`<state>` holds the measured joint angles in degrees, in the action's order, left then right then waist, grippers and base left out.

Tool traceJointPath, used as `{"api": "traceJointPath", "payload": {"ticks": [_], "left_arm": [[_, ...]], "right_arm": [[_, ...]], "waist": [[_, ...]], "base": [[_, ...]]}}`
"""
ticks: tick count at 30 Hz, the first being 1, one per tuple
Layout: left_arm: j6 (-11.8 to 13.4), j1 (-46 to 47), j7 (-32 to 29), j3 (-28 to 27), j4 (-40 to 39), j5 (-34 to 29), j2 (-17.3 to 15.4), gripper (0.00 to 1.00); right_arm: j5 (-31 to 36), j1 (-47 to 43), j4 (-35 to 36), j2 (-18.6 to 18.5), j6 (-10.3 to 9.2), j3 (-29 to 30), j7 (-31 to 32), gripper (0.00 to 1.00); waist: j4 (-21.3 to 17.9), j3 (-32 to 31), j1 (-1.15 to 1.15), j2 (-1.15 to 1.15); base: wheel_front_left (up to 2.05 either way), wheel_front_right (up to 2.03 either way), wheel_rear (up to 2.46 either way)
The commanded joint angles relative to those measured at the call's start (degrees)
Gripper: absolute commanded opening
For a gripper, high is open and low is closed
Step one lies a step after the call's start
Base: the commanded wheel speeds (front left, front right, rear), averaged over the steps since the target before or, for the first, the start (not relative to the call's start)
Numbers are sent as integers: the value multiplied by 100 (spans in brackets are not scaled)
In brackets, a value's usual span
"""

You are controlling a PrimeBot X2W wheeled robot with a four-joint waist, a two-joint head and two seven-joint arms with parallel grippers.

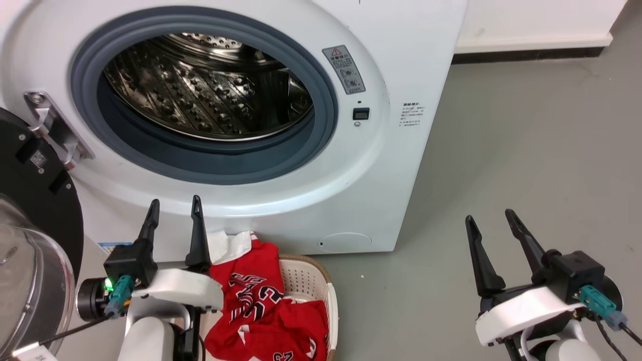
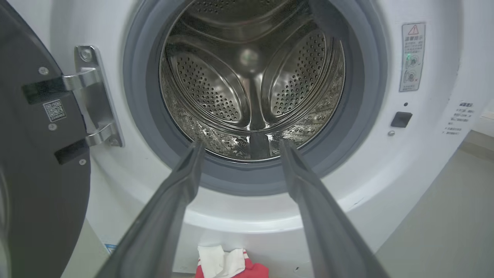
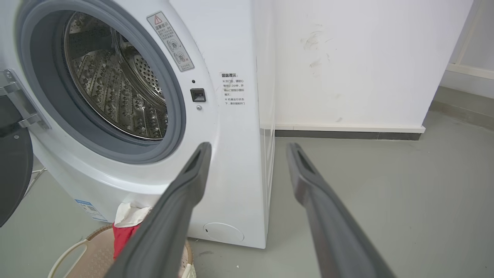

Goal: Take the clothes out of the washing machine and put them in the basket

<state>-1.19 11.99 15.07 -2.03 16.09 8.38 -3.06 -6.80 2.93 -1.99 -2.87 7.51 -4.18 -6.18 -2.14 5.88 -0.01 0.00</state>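
In the head view the washing machine (image 1: 401, 75) stood with its door (image 1: 35, 200) swung open at 9 o'clock, and its drum (image 1: 210, 85) looked bare of cloth. The clothes (image 1: 261, 301) lay heaped in the basket (image 1: 331, 296) on the floor (image 1: 526, 150), at 6 o'clock from the drum, their long axis running roughly 12 to 6. The left claw (image 1: 174, 201) hovered with fingers apart and empty, the heap just beside it at 4 o'clock. The right claw (image 1: 490, 216), likewise spread and empty, stood well apart at 3 o'clock of the basket.

In the left wrist view the parted fingers framed the drum at 12 o'clock, with red and white cloth at 6 o'clock.

In the right wrist view basket and cloth sat at 8 o'clock.

The unloading looked finished. Any tidying would fall to the nearer left arm, reaching down rather than forward.
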Motion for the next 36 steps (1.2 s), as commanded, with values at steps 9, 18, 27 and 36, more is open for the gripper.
{"api": "traceJointPath", "payload": {"ticks": [9,18,27,36], "left_arm": [[-41,-744,-230,248,-657,-323,-221,100],[135,-1449,-742,358,-1477,-470,-315,100],[173,-1612,-869,400,-1608,-401,-314,100],[229,-1525,-850,364,-1596,-309,-354,100]], "right_arm": [[332,-431,174,-1,-4,127,105,100],[559,-753,456,-1,-4,295,269,100],[516,-849,498,-1,-4,245,314,100],[420,-809,441,-1,-4,201,274,100]], "waist": [[13,-478,1,0],[36,-727,1,0],[27,-784,1,0],[-9,-736,1,0]], "base": [[0,0,0],[0,0,0],[0,0,0],[0,0,0]]}}
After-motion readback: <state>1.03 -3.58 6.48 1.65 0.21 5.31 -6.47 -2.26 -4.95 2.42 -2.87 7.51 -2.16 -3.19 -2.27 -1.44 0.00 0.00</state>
